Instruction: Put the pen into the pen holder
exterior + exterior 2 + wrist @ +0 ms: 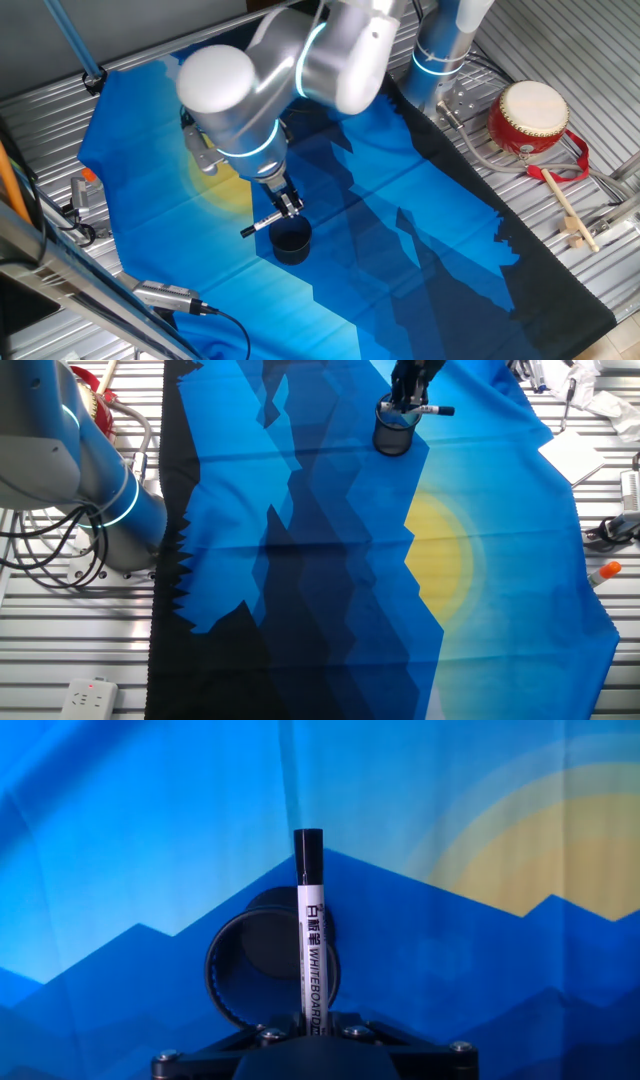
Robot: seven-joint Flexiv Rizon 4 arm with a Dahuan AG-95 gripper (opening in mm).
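My gripper (286, 207) is shut on the pen (264, 223), a white whiteboard marker with a black cap, held level just above the pen holder (292, 241). In the hand view the pen (311, 940) sticks out from the fingers across the open mouth of the dark round pen holder (245, 978). Its black cap reaches past the cup's far rim. From the other fixed view the pen (430, 409) lies crosswise over the pen holder (393, 432), under the gripper (408, 402).
A blue and yellow printed cloth (330, 210) covers the table. A red-and-cream drum (528, 118) and a wooden drumstick (566, 208) lie at the right side. An orange-capped item (604, 571) and cables rest near the cloth's edge.
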